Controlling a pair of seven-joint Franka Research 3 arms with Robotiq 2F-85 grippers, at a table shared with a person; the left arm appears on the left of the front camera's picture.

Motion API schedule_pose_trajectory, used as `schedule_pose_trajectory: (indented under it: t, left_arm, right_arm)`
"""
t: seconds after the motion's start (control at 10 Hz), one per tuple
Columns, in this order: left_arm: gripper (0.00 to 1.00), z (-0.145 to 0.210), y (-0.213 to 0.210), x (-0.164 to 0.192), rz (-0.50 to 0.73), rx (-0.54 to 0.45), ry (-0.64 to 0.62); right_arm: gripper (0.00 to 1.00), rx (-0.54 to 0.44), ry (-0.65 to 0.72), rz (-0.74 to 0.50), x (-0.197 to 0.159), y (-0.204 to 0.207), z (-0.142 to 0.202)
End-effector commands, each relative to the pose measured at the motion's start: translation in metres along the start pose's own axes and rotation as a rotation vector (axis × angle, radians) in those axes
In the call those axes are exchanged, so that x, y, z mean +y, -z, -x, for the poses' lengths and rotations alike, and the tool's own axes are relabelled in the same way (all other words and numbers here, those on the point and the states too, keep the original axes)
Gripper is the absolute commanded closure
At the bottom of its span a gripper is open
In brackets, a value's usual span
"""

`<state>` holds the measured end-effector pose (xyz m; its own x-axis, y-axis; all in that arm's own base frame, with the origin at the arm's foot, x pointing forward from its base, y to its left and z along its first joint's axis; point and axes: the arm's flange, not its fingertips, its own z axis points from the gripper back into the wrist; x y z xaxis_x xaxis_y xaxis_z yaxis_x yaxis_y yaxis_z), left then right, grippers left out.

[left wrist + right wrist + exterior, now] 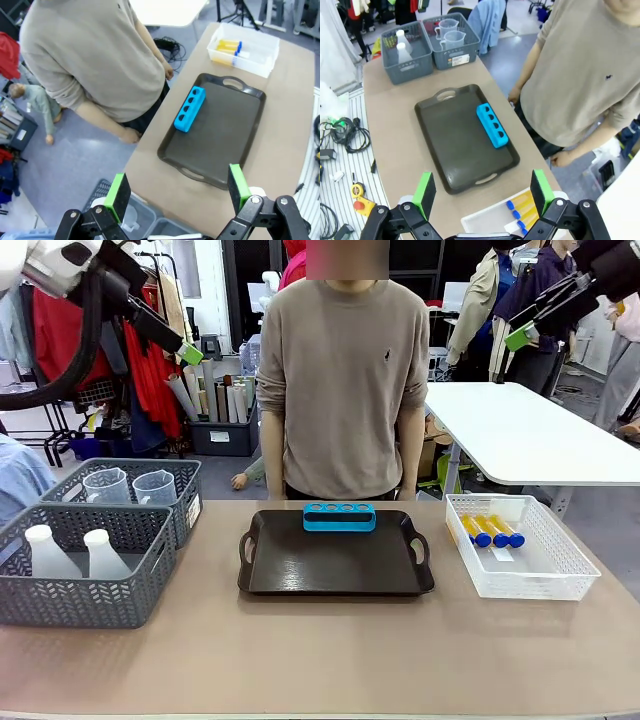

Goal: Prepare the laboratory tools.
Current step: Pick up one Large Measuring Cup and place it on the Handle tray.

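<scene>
Left tool (178,192) spread wide, empty. Just ahead on the bench lies the black tray (225,135), the blue four-hole rack (190,108) along its far edge. Blue-capped tubes (229,46) lie beyond in the white lattice basket (245,65). Right tool (482,191) spread, empty.

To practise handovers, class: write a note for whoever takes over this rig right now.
Left tool: open, empty, raised above the table. Right tool: the same.
Blue rack sits on the black tray, its holes empty. Blue-capped tubes lie in the white basket. Beakers and flasks stand in the grey baskets.
Done: rack on tray.
Left, probably: tubes into the rack, a beaker and a flask onto the tray.
</scene>
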<state>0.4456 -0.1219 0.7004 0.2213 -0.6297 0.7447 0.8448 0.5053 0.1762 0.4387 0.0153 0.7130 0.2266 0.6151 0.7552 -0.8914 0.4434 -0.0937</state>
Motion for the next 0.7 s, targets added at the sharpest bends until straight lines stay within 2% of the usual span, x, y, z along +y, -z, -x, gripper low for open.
schedule_pose_trajectory:
  t: [0.0, 0.6]
  left_arm:
    - [0.0, 0.0008, -0.0035, 0.004, -0.03, 0.002, 0.005]
    - [0.0, 0.0008, -0.0035, 0.004, -0.03, 0.002, 0.005]
  right_arm:
    - [0.0, 0.001, -0.002, 0.001, 0.0007, -0.0015, -0.0003]
    - [0.0, 0.001, -0.002, 0.001, 0.0007, -0.0015, -0.0003]
